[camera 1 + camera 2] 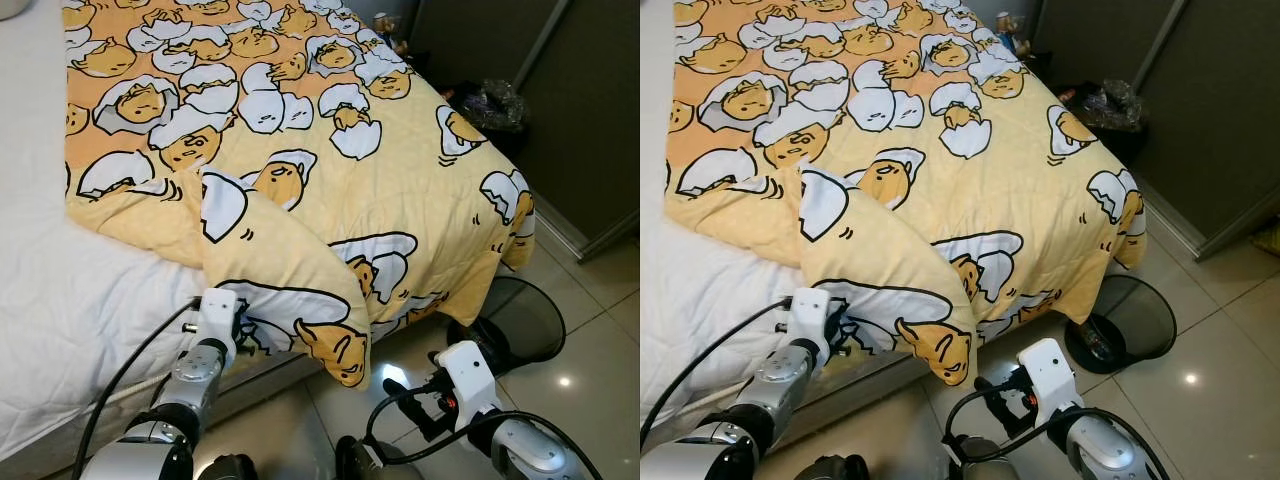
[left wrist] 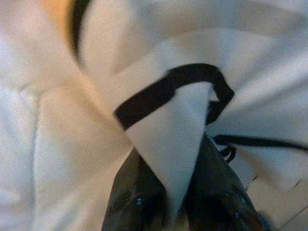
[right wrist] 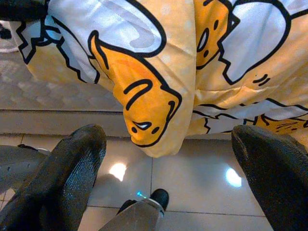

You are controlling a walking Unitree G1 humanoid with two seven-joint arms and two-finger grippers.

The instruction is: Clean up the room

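Note:
A yellow blanket (image 1: 300, 150) printed with egg cartoons covers the bed, and one corner is folded back and hangs over the bed's near edge. My left gripper (image 2: 171, 154) is shut on a fold of this blanket, the cloth pinched between its two fingers; in the eye view it sits at the bed edge under the folded flap (image 1: 245, 328). My right gripper (image 3: 168, 139) is open, fingers wide apart, high over the floor in front of the hanging blanket corner (image 3: 154, 106) and not touching it.
The white quilted mattress (image 1: 60, 300) lies bare on the left. A black mesh waste bin (image 1: 525, 320) stands on the glossy tile floor by the bed's foot. A dark wardrobe (image 1: 570, 110) and a black bag (image 1: 492, 100) stand at the right.

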